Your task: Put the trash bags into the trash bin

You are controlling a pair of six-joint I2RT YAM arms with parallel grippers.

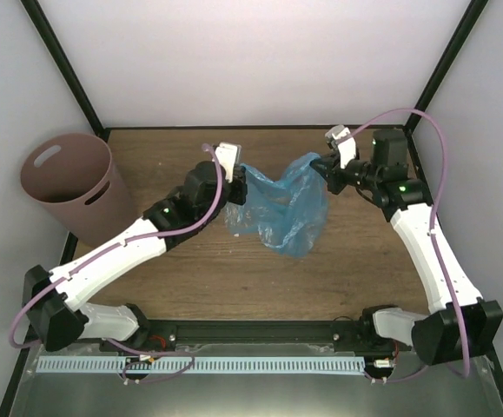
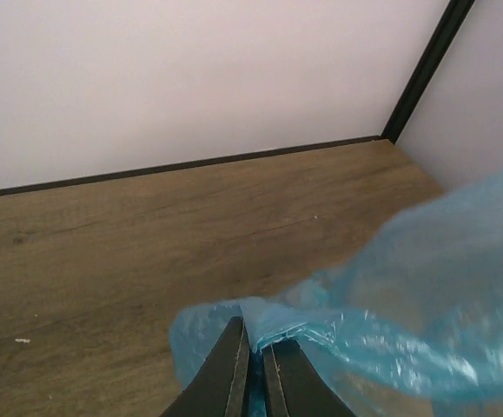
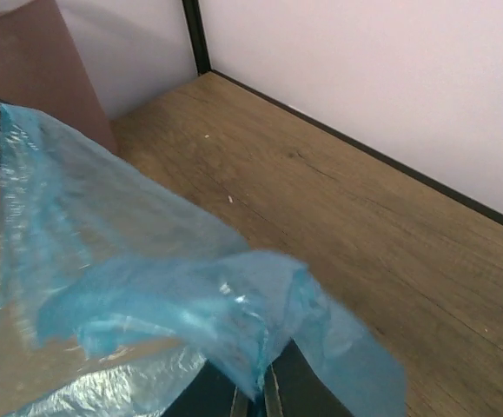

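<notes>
Trash bin [image 1: 67, 178]: upright at the far-left corner, well apart from the bag. Left arm reaches diagonally toward the table centre. Left gripper [image 1: 239, 180] is closed on the bag's left edge, plastic pinched between its fingers. Trash bag [image 1: 281, 208]: translucent light blue, glossy, crinkled, stretched between both grippers and sagging over the wooden table [image 1: 355, 261]. Right arm bends inward from the right. Right gripper [image 1: 329, 165] is clamped on the bag's right edge.

One plastic bag [image 1: 281, 204], one bin [image 1: 86, 208] and one bench [image 1: 234, 278] are showing, along with two arms, the left arm [image 1: 121, 252] and the right arm [image 1: 429, 252], each carrying two fingers [image 2: 223, 373].
</notes>
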